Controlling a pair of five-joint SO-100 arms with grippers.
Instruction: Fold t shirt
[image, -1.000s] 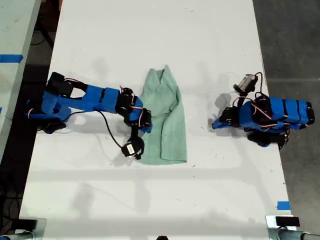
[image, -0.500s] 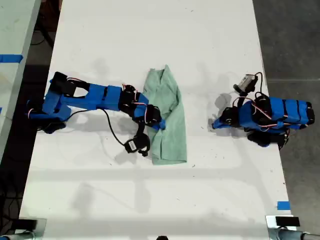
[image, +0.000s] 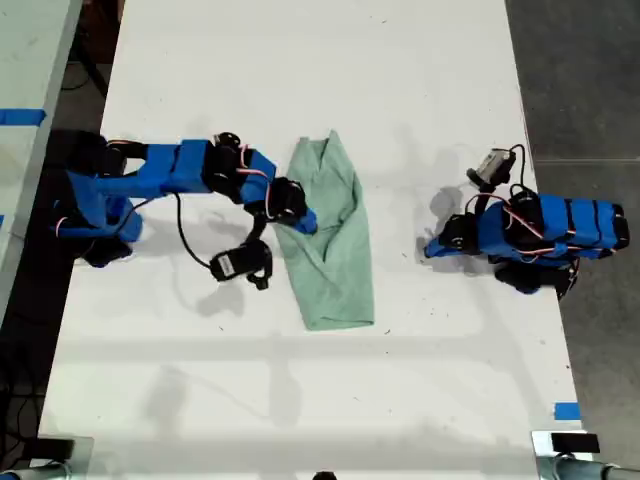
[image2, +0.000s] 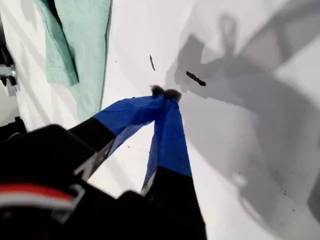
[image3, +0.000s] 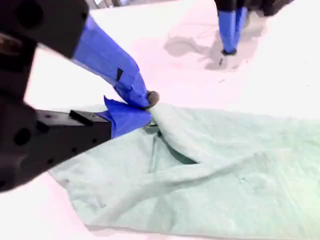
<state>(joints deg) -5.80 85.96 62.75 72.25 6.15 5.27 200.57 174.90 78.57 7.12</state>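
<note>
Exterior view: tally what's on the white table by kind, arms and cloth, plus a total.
Robot arms: 2
t shirt: 1
Total: 3

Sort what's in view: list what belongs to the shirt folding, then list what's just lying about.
Belongs to the job:
- the t shirt, lying on the white table
- my second gripper, shut on the shirt's edge
- my first gripper, shut, resting on bare table away from the shirt

Just lying about:
- blue tape pieces near the table's edges
- small dark specks on the table
</note>
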